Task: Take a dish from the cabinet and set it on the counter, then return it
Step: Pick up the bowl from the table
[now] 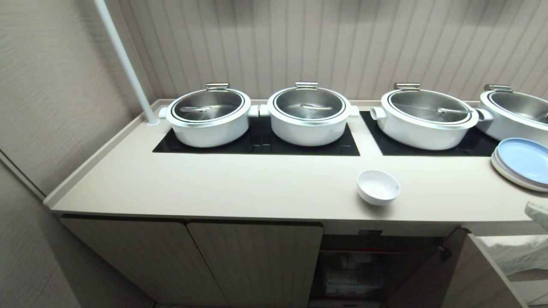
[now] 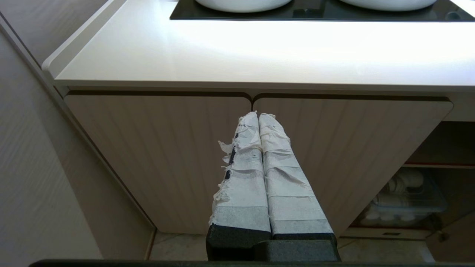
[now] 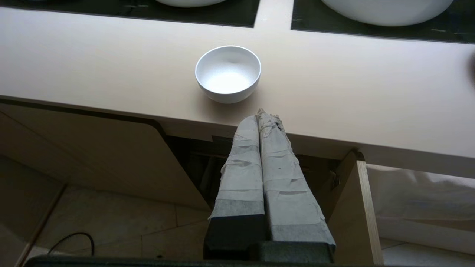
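Observation:
The dish (image 1: 378, 186), a small white bowl, stands upright and empty on the counter (image 1: 239, 184) near its front edge; the right wrist view shows the dish (image 3: 228, 73) too. My right gripper (image 3: 259, 115) is shut and empty, its taped fingers pressed together at the counter's edge, a little short of the bowl. Below the bowl the cabinet (image 1: 355, 269) stands open, its door (image 3: 358, 207) swung out to the right. My left gripper (image 2: 258, 118) is shut with nothing in it and hangs before the closed doors (image 2: 163, 155) further left.
Several white glass-lidded pots (image 1: 309, 112) sit on black cooktop panels (image 1: 257, 143) at the back. A stack of blue and white plates (image 1: 521, 161) lies at the counter's right end. A clear box with white ware (image 2: 406, 194) sits in the open compartment. A white pole (image 1: 124, 60) rises at the left corner.

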